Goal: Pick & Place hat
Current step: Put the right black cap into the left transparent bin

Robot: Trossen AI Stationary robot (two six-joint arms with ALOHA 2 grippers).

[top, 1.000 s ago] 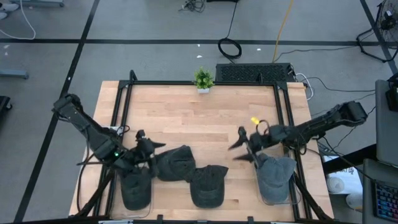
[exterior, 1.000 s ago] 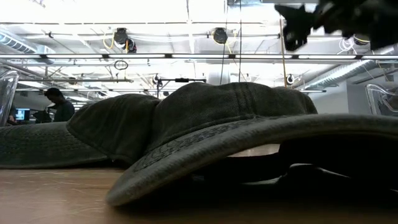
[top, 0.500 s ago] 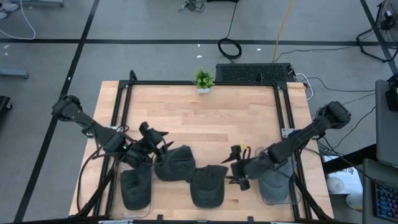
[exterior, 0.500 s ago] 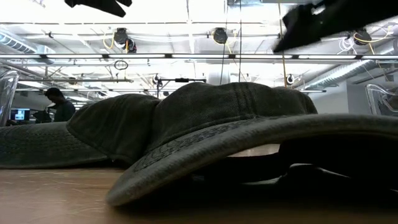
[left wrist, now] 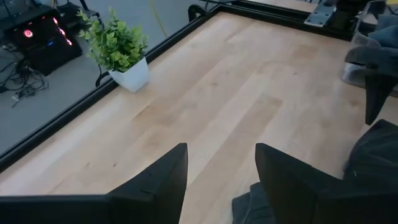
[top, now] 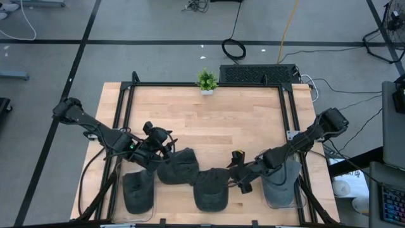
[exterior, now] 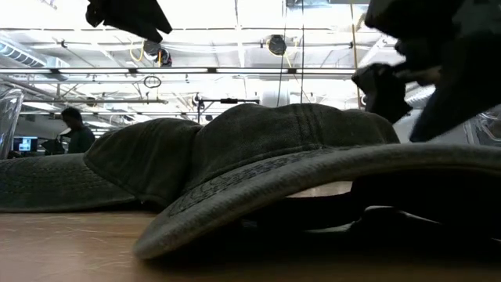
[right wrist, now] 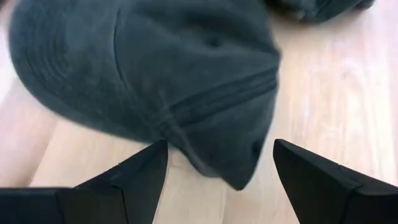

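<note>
Two dark grey caps lie on the wooden table, touching each other: one left of centre [top: 177, 166] and one at the near middle [top: 212, 189], which fills the low view [exterior: 297, 149]. My left gripper [top: 164, 142] hovers open just beyond the left cap's far-left side [left wrist: 373, 162], its fingers [left wrist: 155, 180] over bare wood. My right gripper [top: 236, 172] is open and tilted down at the middle cap's right side. In the right wrist view its fingers [right wrist: 134, 171] stand on either side of one end of the cap's crown [right wrist: 236, 168], apart from it.
Two more dark caps lie at the near corners, one left [top: 138, 192] and one right [top: 281, 183], the right one in a clear bin. A small potted plant [top: 206, 80] stands at the far edge. A black frame [top: 126, 114] rims the table. Bare wood fills the far half.
My right gripper has swung from the table's right side toward the left and near edge, sinking and tipping downward, and now sits beside the middle cap. My left gripper has drifted toward the far edge, staying beside the left cap. The caps have not moved.
</note>
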